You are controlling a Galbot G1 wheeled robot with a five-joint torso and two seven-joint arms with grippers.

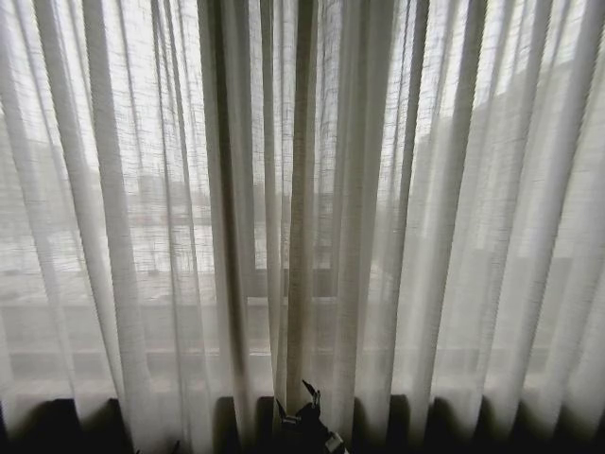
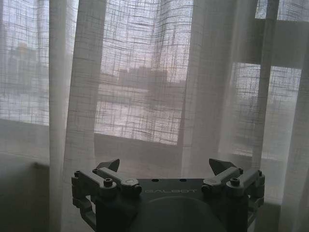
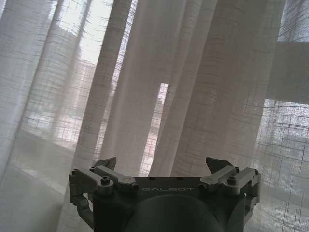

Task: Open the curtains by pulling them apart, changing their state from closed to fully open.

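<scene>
Across the whole window ahead, the curtains (image 1: 302, 189) hang closed, their sheer pleated panels meeting in a darker bunch of folds at the middle, with only a thin slit of daylight between them in the right wrist view. The right claw (image 3: 164, 166) faces that seam with its fingers spread wide and nothing between them; it sits low at the centre in the head view. The left claw (image 2: 166, 168) is likewise spread and empty, facing flat fabric near a pale fold. Behind the weave, the window frame (image 2: 270, 63) shows dimly. The likely risk: loose, slippery cloth may slide from a shallow pinch, or one claw may catch both panels together at the overlap.
</scene>
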